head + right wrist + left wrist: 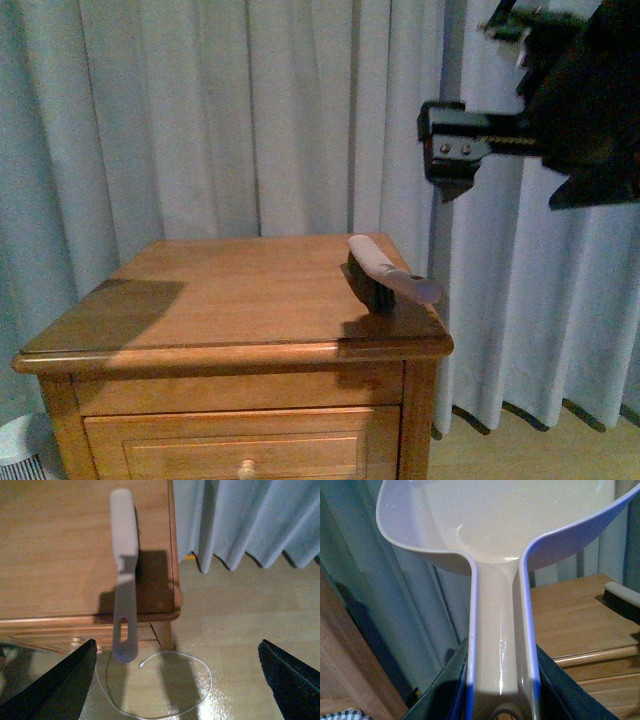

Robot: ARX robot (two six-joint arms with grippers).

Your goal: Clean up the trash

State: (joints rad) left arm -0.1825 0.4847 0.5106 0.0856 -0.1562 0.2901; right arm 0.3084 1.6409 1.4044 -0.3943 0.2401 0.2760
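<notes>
Right wrist view: my right gripper [177, 647] hangs spread wide above the brush [124, 535]; left gripper [501, 685] clamps the dustpan [495, 525].

You're facing pale blue-grey curtains [250, 120] that hang in long folds across the whole back and reach nearly to the floor. In front of them stands a warm-brown wooden bedside cabinet with a moulded edge. It has a drawer [240, 445] with a small pale knob [246, 467]. A soft shadow darkens the left front part of its top. The floor [240, 610] is pale and glossy and mirrors the light. A thin white cable [172, 653] loops on it near the cabinet's leg.
</notes>
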